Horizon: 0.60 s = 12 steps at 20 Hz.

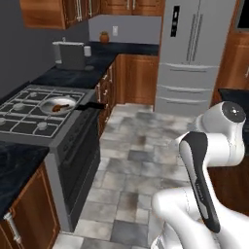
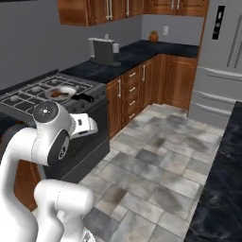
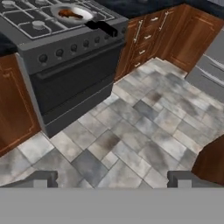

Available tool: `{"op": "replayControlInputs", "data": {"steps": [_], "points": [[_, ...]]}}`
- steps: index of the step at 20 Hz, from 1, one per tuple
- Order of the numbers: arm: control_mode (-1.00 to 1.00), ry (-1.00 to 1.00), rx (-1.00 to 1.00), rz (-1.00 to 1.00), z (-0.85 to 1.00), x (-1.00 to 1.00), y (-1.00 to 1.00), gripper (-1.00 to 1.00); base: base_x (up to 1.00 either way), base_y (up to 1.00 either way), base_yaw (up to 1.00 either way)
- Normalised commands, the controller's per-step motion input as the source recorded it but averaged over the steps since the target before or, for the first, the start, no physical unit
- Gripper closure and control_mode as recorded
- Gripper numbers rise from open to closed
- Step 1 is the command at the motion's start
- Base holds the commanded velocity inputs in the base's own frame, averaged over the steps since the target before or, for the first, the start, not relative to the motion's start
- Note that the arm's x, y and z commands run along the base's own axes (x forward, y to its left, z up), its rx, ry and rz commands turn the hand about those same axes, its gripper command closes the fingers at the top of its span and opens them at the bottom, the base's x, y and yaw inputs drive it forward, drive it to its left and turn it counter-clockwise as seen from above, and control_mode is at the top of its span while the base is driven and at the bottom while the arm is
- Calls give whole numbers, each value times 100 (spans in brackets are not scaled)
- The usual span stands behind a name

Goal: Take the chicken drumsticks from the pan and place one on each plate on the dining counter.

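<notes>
The light grey pan [image 1: 57, 104] sits on the gas stove [image 1: 29, 114] with its black handle [image 1: 90, 105] pointing out over the stove's front edge. A reddish-brown chicken drumstick [image 1: 61, 107] lies inside it. The pan [image 3: 72, 14] and drumstick [image 3: 69, 13] also show at the top of the hand view, and the pan [image 2: 59, 93] shows in the right base view. My gripper [image 3: 113, 180] hangs open over the tiled floor, well short of the stove, with nothing between its fingers. The dining counter [image 2: 221, 170] runs along the right. The plates are out of view.
A steel fridge [image 1: 187, 53] stands at the far end of the aisle. A coffee machine and a small pot [image 1: 104, 37] sit on the wall counter past the stove. Wooden drawers [image 2: 132, 92] line the left side. Tiled floor [image 1: 131, 160] lies between.
</notes>
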Motion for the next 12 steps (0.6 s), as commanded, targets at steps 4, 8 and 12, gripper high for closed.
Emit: {"op": "replayControlInputs", "data": {"steps": [4, 8, 12], "points": [[100, 0, 0, 0, 0, 0, 0, -100, 100, 14, 4], [100, 0, 0, 0, 0, 0, 0, -100, 100, -42, 34], [100, 0, 0, 0, 0, 0, 0, -100, 100, -57, 56]]}}
